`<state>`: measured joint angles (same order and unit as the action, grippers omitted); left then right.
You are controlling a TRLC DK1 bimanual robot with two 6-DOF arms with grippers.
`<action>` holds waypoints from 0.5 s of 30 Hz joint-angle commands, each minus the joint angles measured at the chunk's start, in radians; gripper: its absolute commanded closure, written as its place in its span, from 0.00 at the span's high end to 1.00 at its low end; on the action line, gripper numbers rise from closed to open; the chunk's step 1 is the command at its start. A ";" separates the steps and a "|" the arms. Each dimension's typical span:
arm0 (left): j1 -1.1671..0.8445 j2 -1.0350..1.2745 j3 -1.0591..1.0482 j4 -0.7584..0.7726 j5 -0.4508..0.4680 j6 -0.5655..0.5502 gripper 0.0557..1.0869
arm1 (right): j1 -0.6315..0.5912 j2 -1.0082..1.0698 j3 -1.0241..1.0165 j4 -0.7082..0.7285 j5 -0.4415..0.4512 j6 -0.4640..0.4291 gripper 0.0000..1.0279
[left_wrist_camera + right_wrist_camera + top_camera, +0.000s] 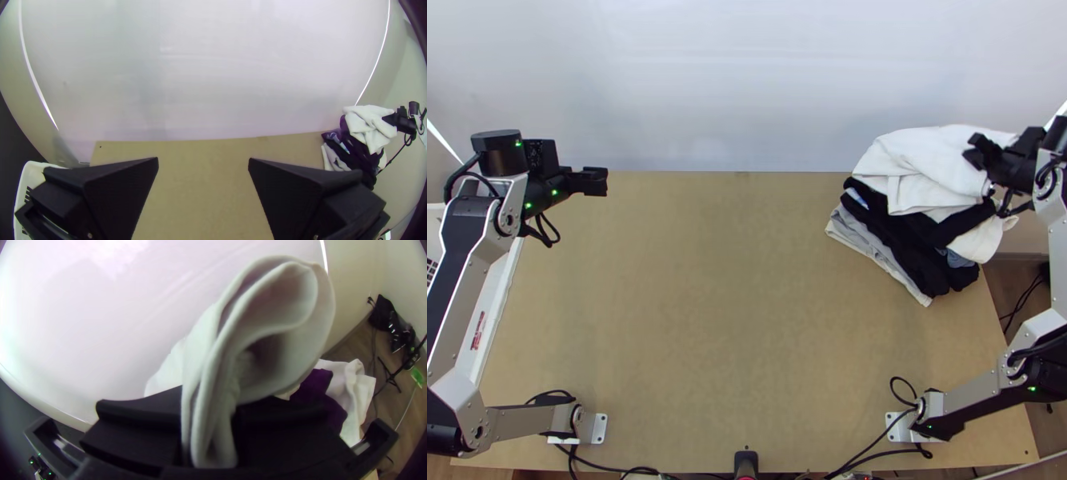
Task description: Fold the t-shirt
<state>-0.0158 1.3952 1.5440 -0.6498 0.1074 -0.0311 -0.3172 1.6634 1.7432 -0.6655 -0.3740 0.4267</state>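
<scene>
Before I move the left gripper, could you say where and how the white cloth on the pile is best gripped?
Probably at its free edge: the white cloth lies loose over dark clothes on the side facing the table, while the right gripper pinches gathered folds at the other end. I'd come from mid-table with the open left gripper, one finger above that edge, one below.

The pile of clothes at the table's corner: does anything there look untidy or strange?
Yes. The white cloth in the right end effector is bunched, not flat; the pile under it is uneven, with light fabric apparently past the table's edge.
</scene>
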 commanded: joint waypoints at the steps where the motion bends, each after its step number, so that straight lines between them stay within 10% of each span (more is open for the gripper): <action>1: -0.001 -0.002 0.019 -0.005 0.000 0.008 0.95 | -0.049 -0.002 -0.108 0.007 0.126 -0.083 0.03; 10: -0.009 -0.001 0.031 -0.005 0.000 0.008 0.95 | -0.085 -0.054 -0.284 0.122 0.259 -0.177 0.03; 12: -0.010 -0.001 0.031 -0.007 0.000 0.008 0.95 | -0.085 -0.085 -0.330 0.158 0.299 -0.203 0.28; 14: -0.009 -0.002 0.031 -0.007 0.000 0.008 0.95 | -0.085 -0.133 -0.372 0.164 0.311 -0.230 0.93; 15: -0.009 -0.002 0.028 -0.008 0.000 0.008 0.95 | -0.088 -0.162 -0.392 0.178 0.320 -0.243 0.96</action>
<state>-0.0227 1.3937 1.5719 -0.6559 0.1074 -0.0246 -0.3920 1.6035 1.4837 -0.5552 -0.1310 0.2592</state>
